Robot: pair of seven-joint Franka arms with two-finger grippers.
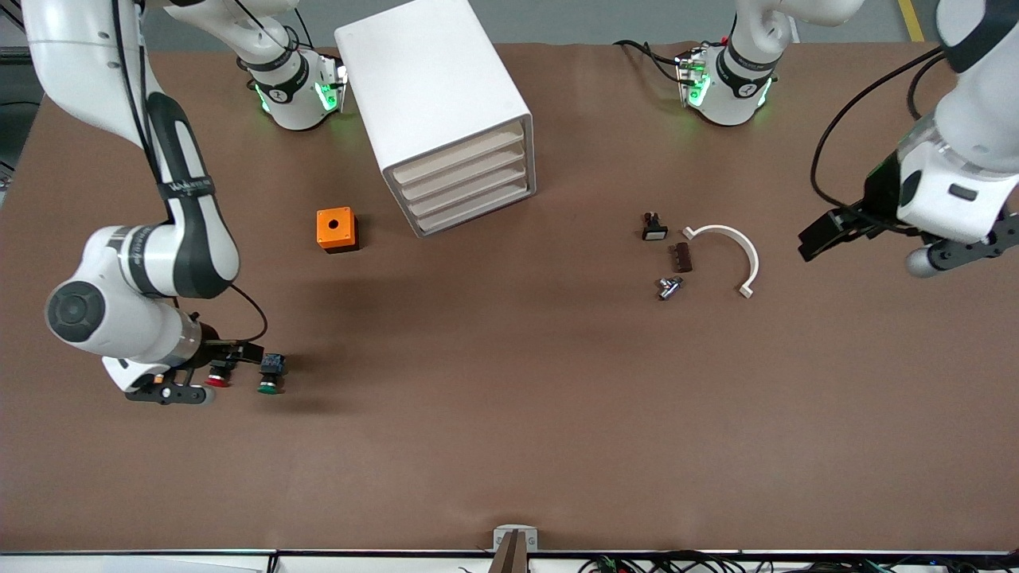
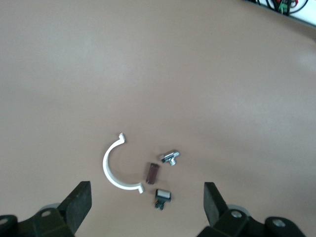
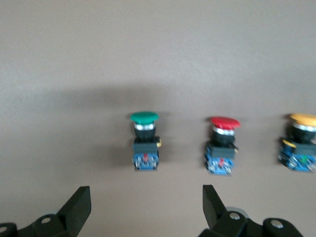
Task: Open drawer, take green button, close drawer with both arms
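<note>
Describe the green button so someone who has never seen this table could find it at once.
Start at the right gripper, open and low over the right arm's end of the table. Three push buttons lie in a row on the table there. The green button is the end one, next to the red button; the yellow button ends the row.

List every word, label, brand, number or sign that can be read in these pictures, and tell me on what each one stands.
No text can be read for certain.
right arm, black strap: white lettering, too blurred to read.
right arm's base and left arm's base: a small dark mark on each, too small to read.
drawer cabinet and orange box: no lettering shows.
</note>
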